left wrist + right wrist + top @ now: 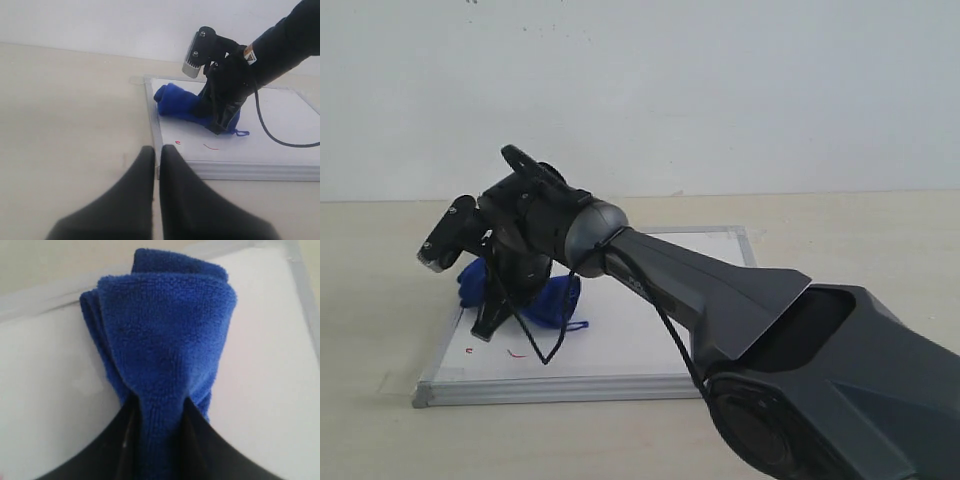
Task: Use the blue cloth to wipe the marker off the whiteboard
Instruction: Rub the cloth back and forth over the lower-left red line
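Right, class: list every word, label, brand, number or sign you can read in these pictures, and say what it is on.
Nothing here can be read as text.
Orange-and-white tag on the right arm: too small and blurred to read.
Red marker strokes on the whiteboard: short scraps of line, no letters or numbers.

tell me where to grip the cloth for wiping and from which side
Pinch the cloth across the middle of its roll, from above. It lies bunched on the whiteboard, soft and thick there, so both ends stick out past the jaws to wipe. The right gripper holds it that way now. Skip the thin loop at one end.
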You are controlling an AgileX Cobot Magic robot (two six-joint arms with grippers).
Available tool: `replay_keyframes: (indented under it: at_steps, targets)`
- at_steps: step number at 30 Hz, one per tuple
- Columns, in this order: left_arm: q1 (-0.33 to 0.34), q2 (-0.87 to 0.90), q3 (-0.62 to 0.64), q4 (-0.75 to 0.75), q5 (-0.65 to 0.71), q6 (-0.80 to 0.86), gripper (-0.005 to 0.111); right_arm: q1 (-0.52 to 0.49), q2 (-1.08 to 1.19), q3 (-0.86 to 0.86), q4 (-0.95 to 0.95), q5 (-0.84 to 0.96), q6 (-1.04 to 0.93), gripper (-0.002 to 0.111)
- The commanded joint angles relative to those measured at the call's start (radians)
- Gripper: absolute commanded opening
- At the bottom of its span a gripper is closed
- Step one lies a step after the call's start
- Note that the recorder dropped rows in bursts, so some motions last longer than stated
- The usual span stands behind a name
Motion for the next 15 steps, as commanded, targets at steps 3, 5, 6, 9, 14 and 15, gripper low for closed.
replay_keyframes:
  at_steps: [3, 5, 6, 9, 14, 15]
  targets:
    - [-0.002, -0.003, 0.003, 0.0, -0.009, -0.01, 0.004, -0.017, 0.029, 0.013, -0.02, 0.059, 0.004, 0.0]
    - [-0.002, -0.003, 0.003, 0.0, -0.009, -0.01, 0.004, -0.016, 0.029, 0.013, 0.17, 0.15, -0.108, 0.0]
    - [-0.002, -0.003, 0.003, 0.0, -0.009, -0.01, 0.004, -0.016, 0.029, 0.013, 0.27, 0.19, -0.149, 0.0]
    - [-0.002, -0.003, 0.003, 0.0, -0.009, -0.01, 0.004, -0.013, 0.029, 0.013, 0.519, 0.259, -0.261, 0.0]
    - [-0.002, -0.003, 0.003, 0.0, -0.009, -0.01, 0.004, 0.007, 0.009, 0.013, 0.613, 0.259, -0.298, 0.0]
    - [-0.002, -0.003, 0.003, 0.0, -0.009, -0.01, 0.004, 0.012, 0.009, 0.013, 0.613, 0.259, -0.307, 0.0]
